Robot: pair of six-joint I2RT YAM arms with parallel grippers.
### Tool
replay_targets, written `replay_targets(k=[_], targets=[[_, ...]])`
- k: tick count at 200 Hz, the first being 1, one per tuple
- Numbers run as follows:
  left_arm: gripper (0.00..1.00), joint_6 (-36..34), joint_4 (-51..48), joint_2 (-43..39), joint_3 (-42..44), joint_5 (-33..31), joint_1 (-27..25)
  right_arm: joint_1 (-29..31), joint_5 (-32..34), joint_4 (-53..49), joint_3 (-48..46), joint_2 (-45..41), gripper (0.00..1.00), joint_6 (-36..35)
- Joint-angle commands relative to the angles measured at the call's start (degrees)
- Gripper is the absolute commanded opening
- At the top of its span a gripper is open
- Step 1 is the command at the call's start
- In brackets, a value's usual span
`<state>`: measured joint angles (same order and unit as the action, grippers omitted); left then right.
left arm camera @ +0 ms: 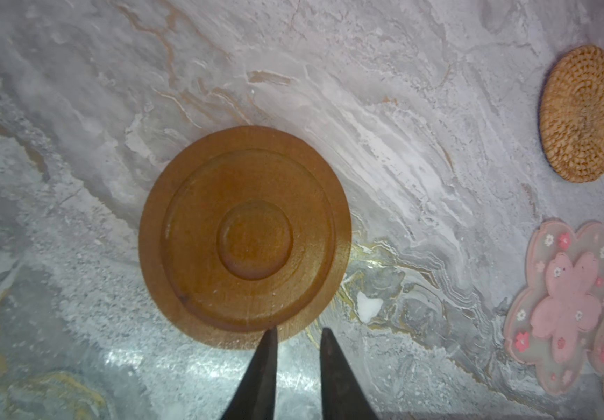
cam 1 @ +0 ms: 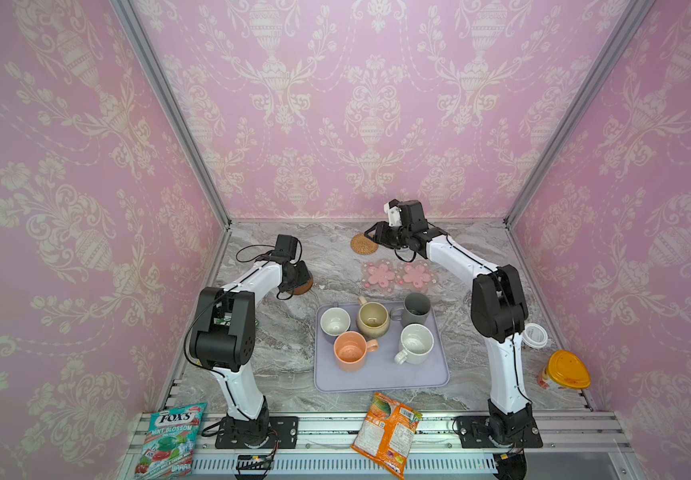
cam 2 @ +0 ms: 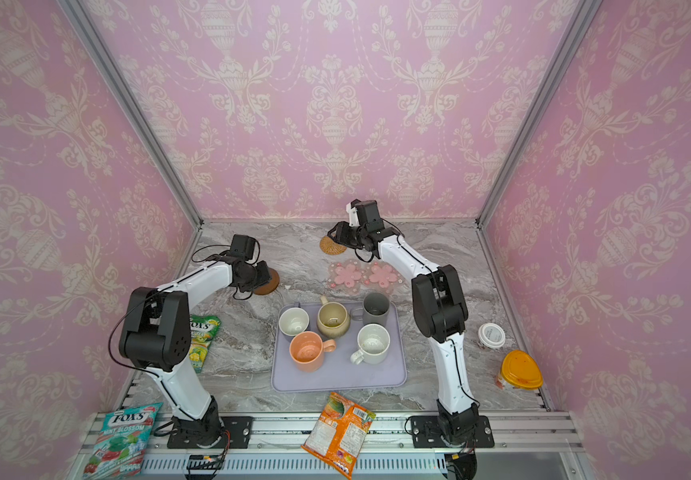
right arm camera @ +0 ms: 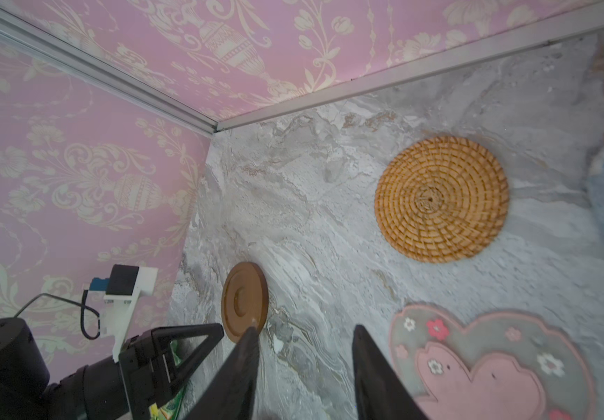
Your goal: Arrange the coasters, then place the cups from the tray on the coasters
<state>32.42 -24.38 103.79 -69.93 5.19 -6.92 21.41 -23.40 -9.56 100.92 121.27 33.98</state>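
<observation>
Orange snack packet (cam 1: 386, 436) is laid at front, cups (cam 1: 351, 351) are seated on tray (cam 1: 377, 378), left gripper (left arm camera: 298, 331) is slightly parted by wooden coaster (left arm camera: 246, 236), right gripper (right arm camera: 306, 329) is parted, empty, near rattan coaster (right arm camera: 441, 199).

Top views: high at front, looking down over whole surface (cam 1: 285, 332). Wrist views: close above it; both share wooden coaster (left arm camera: 244, 236).

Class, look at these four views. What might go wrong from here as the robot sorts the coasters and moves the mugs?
1. The two flower coasters touch, maybe overlap; a mug set there may tilt.
2. The beige mug sits close beside the peach mug on the tray; grasping one may knock its neighbour.
</observation>
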Motion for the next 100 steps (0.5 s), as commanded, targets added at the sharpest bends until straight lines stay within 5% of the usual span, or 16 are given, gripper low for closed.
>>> replay_targets(k=[1, 100], targets=[[0.25, -1.22, -3.02, -2.34, 0.52, -3.29, -0.10, -0.54, 2.61, -1.71, -8.09, -8.59, 0.47, -7.15], [0.20, -2.76, -5.84, 4.84, -7.30, -7.08, 1.13, -2.56, 16.57, -10.87, -38.29, -43.52, 0.60, -17.40]])
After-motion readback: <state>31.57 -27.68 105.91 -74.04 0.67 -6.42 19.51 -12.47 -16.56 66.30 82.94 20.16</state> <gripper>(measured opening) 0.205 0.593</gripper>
